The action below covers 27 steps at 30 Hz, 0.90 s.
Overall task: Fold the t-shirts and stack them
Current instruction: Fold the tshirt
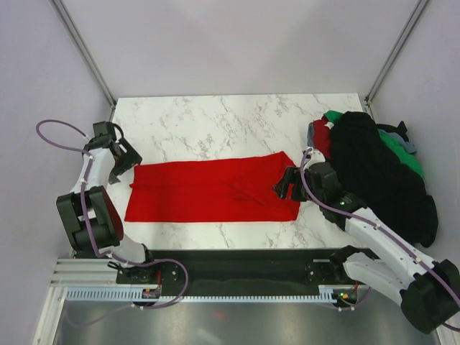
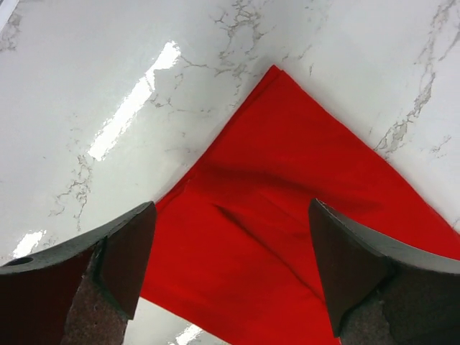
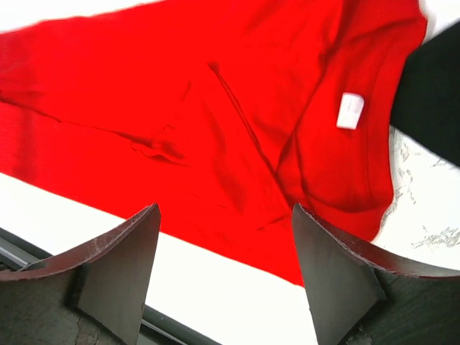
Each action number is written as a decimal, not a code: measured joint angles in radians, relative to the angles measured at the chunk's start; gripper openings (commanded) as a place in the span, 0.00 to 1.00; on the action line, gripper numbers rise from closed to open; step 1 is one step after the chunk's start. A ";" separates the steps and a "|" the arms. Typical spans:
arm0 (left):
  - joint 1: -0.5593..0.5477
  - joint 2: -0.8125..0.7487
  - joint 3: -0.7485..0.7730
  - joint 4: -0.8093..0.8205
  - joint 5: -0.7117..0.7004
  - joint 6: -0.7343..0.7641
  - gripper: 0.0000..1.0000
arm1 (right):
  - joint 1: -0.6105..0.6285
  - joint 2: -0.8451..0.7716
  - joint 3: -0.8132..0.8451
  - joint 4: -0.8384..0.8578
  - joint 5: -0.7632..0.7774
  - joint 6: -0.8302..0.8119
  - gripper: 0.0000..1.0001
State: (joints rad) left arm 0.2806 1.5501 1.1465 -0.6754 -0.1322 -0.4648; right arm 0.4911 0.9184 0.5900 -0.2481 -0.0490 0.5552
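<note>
The red shirt (image 1: 212,192) lies folded into a long strip, left gripper (image 1: 129,162) and right gripper (image 1: 286,187) gaping empty at its ends, while the pile of shirts (image 1: 377,169) beside it is not yet folded.

In my left wrist view the red t-shirt (image 2: 287,237) runs off the lower and right edges, and the fingers (image 2: 108,273) of my left gripper (image 2: 232,259) are cut off at the bottom. From above, my right gripper (image 1: 285,185) covers the shirt's right edge. The black t-shirt (image 1: 377,172) drapes over the pile, so only slivers of the green t-shirt (image 1: 397,149), dark red t-shirt (image 1: 321,140) and grey-blue t-shirt (image 1: 313,132) show. The white neck label (image 3: 350,111) is too blurred to read.
</note>
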 measured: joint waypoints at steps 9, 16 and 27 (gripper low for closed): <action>-0.235 0.048 0.032 0.012 -0.015 0.011 0.87 | 0.036 0.346 0.087 0.001 0.006 0.056 0.77; -0.275 0.314 0.074 0.013 0.000 0.006 0.84 | 0.047 0.676 0.286 -0.040 0.058 0.104 0.78; -0.311 0.256 0.003 0.025 0.021 -0.021 0.82 | -0.092 1.126 0.840 -0.135 -0.022 0.082 0.77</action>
State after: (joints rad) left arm -0.0299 1.8061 1.1492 -0.6506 -0.1116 -0.4854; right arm 0.3988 2.0449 1.4296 -0.3832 -0.0711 0.6369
